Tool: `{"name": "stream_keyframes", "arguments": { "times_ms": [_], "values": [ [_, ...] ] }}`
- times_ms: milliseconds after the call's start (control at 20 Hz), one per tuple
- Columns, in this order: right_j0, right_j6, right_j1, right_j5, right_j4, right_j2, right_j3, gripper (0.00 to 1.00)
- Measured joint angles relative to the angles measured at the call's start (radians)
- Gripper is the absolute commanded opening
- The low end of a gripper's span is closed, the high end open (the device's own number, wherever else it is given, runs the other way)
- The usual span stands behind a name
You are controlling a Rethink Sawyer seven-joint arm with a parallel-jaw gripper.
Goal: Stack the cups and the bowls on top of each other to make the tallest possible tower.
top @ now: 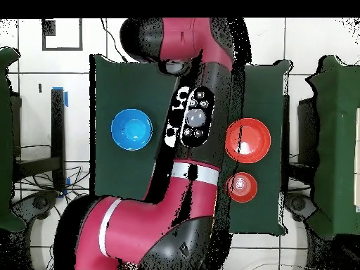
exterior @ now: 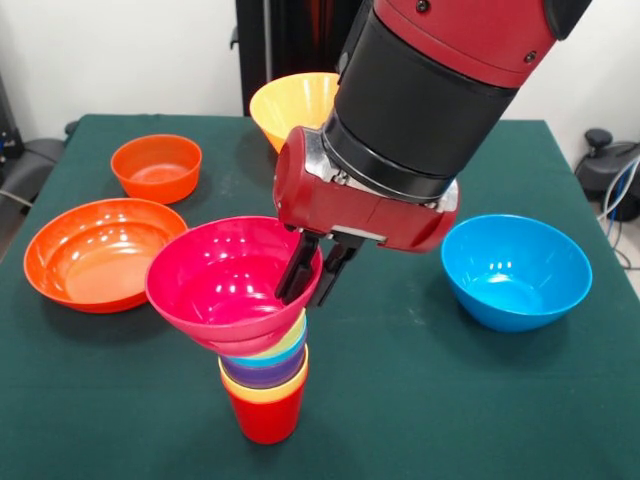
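Note:
The tower stands near the table's front in the front view: a red cup [exterior: 265, 415] at the base, with yellow-orange, purple and pale yellow cups nested above it. A large magenta-pink bowl [exterior: 225, 275] sits tilted on top. My gripper [exterior: 312, 285] comes down from above at the bowl's right rim, one finger inside the bowl and one outside, closed on the rim. In the overhead view the arm [top: 190, 126] hides the tower and the gripper.
On the green table [exterior: 420, 400] lie a large blue bowl [exterior: 515, 268] [top: 131, 130], a wide shallow orange bowl [exterior: 100, 250] [top: 247, 138], a small orange bowl [exterior: 156, 165] [top: 241, 186] and a large yellow-orange bowl [exterior: 290, 100] behind the arm.

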Motion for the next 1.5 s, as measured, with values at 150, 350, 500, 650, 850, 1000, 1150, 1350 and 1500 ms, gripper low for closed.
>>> {"name": "stream_keyframes", "arguments": {
  "times_ms": [150, 350, 500, 650, 850, 1000, 1150, 1350, 1500],
  "values": [
    [0.002, 0.0, 0.001, 0.0, 0.0, 0.0, 0.002, 0.0],
    [0.004, 0.0, 0.002, 0.0, 0.0, -0.002, 0.003, 0.0],
    [0.006, 0.0, 0.002, 0.0, 0.0, -0.002, 0.004, 0.0],
    [0.01, 0.0, 0.003, 0.0, 0.0, -0.004, 0.004, 0.0],
    [0.016, 0.0, 0.004, 0.0, 0.0, -0.006, 0.004, 0.0],
    [0.019, 0.0, 0.004, 0.0, 0.0, -0.008, 0.005, 0.0],
    [0.023, 0.0, 0.004, 0.0, 0.0, -0.01, 0.009, 0.0],
    [0.029, 0.0, 0.0, 0.0, 0.0, -0.013, 0.027, 0.0],
    [0.034, 0.0, -0.008, 0.0, 0.0, -0.013, 0.058, 0.0]
  ]
}}
